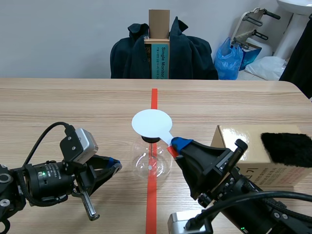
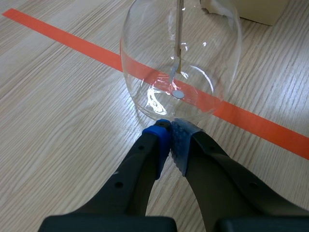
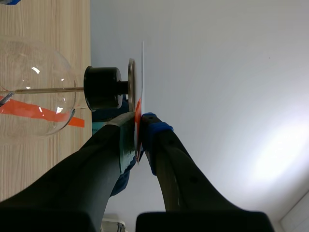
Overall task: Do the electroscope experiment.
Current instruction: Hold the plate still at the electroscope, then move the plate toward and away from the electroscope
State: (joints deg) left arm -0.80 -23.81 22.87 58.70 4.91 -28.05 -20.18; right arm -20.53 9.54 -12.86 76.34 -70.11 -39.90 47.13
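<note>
black arms [image 1: 44, 180], blue pads [image 2: 158, 140], looped cable [image 1: 38, 142].

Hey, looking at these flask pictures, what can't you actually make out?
Scene view: the flask's metal top plate, hidden under the white disc.
Scene view: the print on the box, too small to read.
Left wrist view: the flask's neck and stopper, cut off by the edge.
Scene view: the rod's lower end inside the flask, too small.

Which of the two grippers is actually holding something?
The right gripper: it pinches the white disc over the flask. The left gripper is shut on nothing beside the flask.
</note>
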